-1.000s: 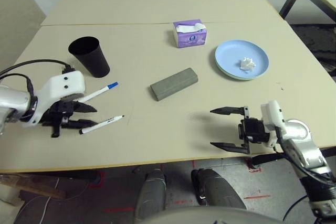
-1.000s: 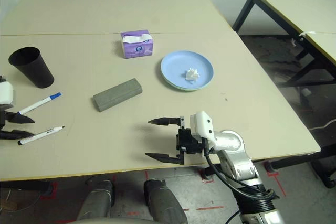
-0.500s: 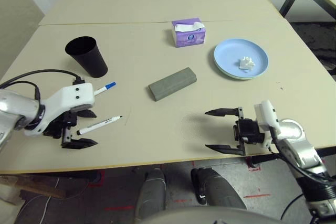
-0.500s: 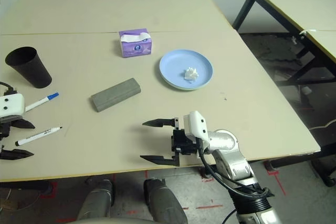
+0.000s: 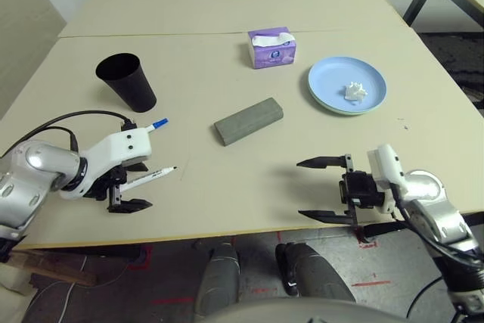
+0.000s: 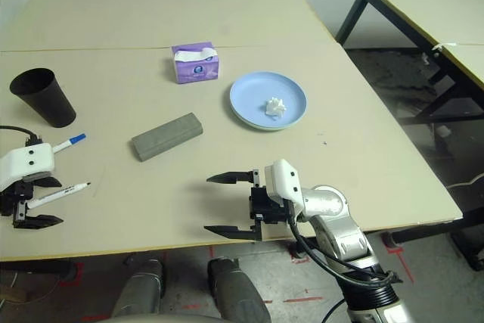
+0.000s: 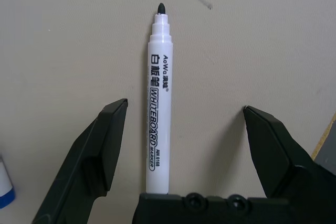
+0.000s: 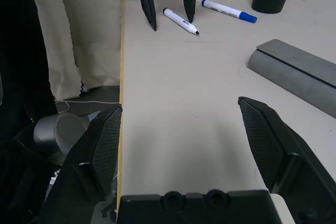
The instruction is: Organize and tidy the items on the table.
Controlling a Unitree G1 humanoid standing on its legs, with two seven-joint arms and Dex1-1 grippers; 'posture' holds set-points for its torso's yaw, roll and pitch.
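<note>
My left gripper (image 5: pixel 130 185) stands open low over the table (image 5: pixel 227 5) near its front left. A white marker with a black tip (image 7: pixel 159 108) lies between its fingers (image 7: pixel 100 150), touching neither. The blue-capped marker (image 5: pixel 155 124) lies just beyond, below the black cup (image 5: pixel 127 81). A grey glasses case (image 5: pixel 248 119) lies mid-table. The purple tissue box (image 5: pixel 271 48) stands behind it. A crumpled tissue (image 5: pixel 355 92) rests on the blue plate (image 5: pixel 333 73), stacked on a green one. My right gripper (image 5: pixel 321 189) hangs open and empty at the front right edge.
A seam crosses the table behind the tissue box. A second table with dark metal legs (image 6: pixel 393 13) stands off to the right. Bare tabletop lies between the two grippers and beyond the seam. The floor below the front edge has red tape marks.
My left gripper has come down closer to the table, and its open fingers now straddle the black-tipped marker. The right gripper has hardly moved. The items lie as before.
</note>
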